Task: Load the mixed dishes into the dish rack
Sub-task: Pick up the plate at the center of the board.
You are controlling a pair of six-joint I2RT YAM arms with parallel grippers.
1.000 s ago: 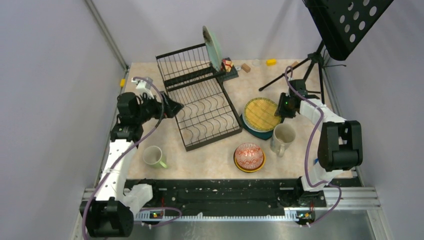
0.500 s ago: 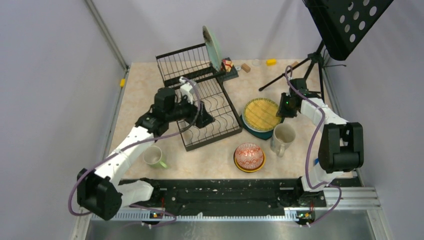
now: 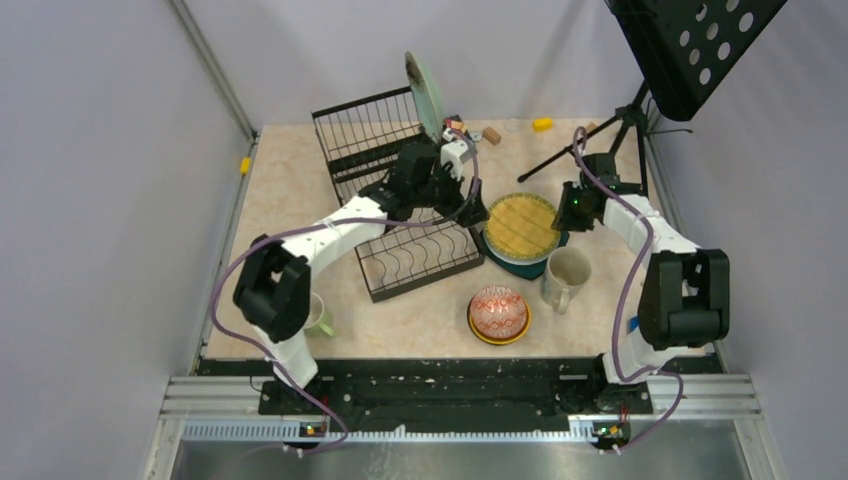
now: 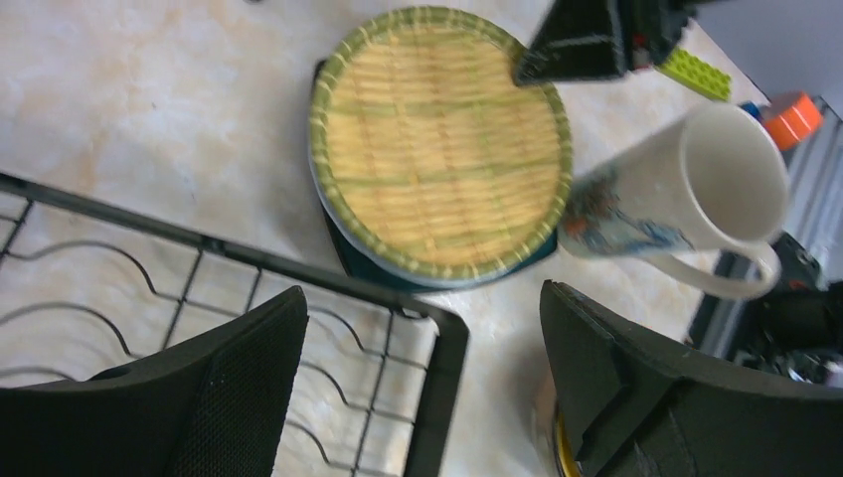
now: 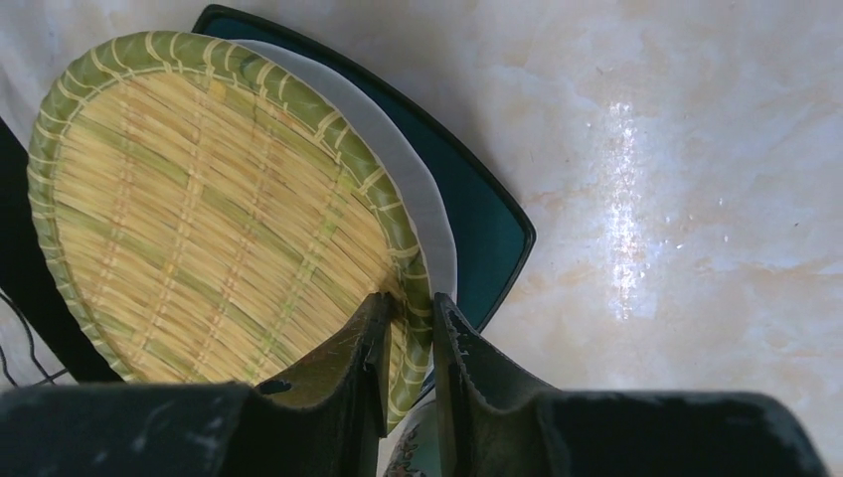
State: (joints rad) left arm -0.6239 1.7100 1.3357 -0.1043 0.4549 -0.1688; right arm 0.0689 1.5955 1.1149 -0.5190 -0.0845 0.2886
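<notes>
Right hand (image 5: 410,310): fingers drawn almost together, pinching the rim of the cream-yellow plate (image 5: 199,209) between them; the plate lies on top of its stack.
Left hand (image 4: 421,298): spread wide, holding nothing; it hovers over the front right corner of the dish rack (image 4: 442,338), just beside the plate stack.

Containers:
- The dish rack stands at the back of the tabletop (image 3: 290,200), left of centre; its raised upper section holds one pale teal plate (image 3: 424,92), standing on edge.
- The red-patterned bowl (image 3: 497,308) sits nested in the yellow-orange bowl (image 3: 498,341), near the front edge.

Counts:
- Plates, 4: one racked; three stacked, with the cream-yellow plate on the white plate (image 5: 418,189) on the dark teal plate (image 5: 477,219).
- Mugs, 2: the cream mug (image 3: 567,275) is upright, right of the bowls and just beside the stack; the light-green mug (image 3: 318,318) is at front left, partly behind the left arm.
- Bowls, 2.
- Small blocks along the back edge, 2 made out clearly: yellow block (image 3: 542,124); brown block (image 3: 491,135).

View differences:
- The right wrist view shows the white plate as a plain layer between the top and bottom plates, and the squared corner of the dark teal plate; the top view gives only slivers of both.
- The left wrist view shows a printed figure on the cream mug's side; it also shows the right hand's fingers meeting the plate's far rim.
- Only the top view takes in the racked plate, the light-green mug and the music stand (image 3: 690,50).
</notes>
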